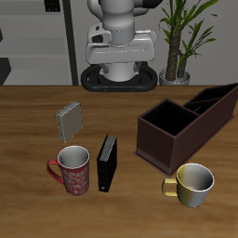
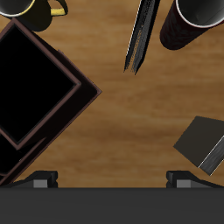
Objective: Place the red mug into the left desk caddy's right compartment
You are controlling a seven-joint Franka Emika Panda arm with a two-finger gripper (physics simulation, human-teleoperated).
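The red mug with pale speckles stands upright near the table's front edge, its handle turned away from the black book; its rim and side also show in the wrist view. The left desk caddy is a long dark brown box lying at an angle farther across the table. Its right compartment, the large square section, is empty. My gripper hangs high at the back of the table, far from both. It is open and holds nothing.
A yellow-gold mug stands in front of the caddy. A thin black book stands on edge beside the red mug. A small grey book stands behind the red mug. A potted plant is at the back.
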